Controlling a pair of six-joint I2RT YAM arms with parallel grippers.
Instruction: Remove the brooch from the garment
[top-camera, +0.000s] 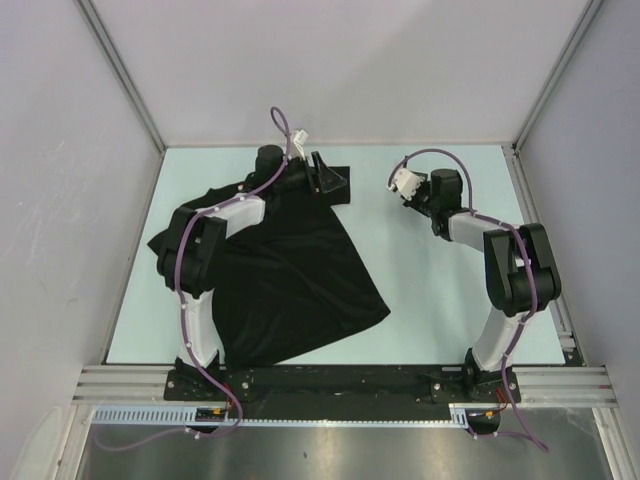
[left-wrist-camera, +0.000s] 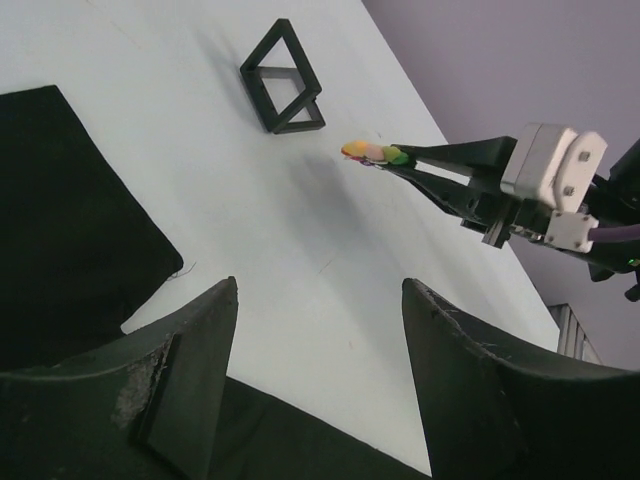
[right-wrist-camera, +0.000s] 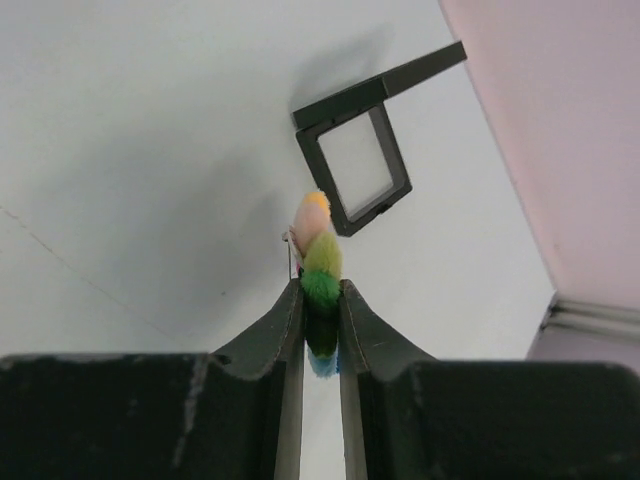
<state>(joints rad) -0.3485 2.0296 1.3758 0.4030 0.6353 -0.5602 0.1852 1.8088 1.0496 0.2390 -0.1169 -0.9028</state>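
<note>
The brooch (right-wrist-camera: 320, 258), a tiny fuzzy piece in peach, yellow-green, green and blue, is pinched between the fingers of my right gripper (right-wrist-camera: 320, 287), which is shut on it. It hangs over bare table, apart from the garment. From the left wrist view, the brooch (left-wrist-camera: 372, 153) sticks out of the right gripper's tip (left-wrist-camera: 398, 160). The garment (top-camera: 290, 270), a black T-shirt, lies mostly flat on the left half of the table. My left gripper (left-wrist-camera: 320, 285) is open and holds nothing, hovering at the garment's far edge (left-wrist-camera: 70, 220). In the top view, the left gripper (top-camera: 325, 178) and right gripper (top-camera: 393, 186) face each other.
A small black square frame (left-wrist-camera: 285, 78) lies on the table just beyond both grippers, also in the right wrist view (right-wrist-camera: 355, 165). Grey walls close off the pale table (top-camera: 440, 300) at the back and sides. The left arm reaches across the garment.
</note>
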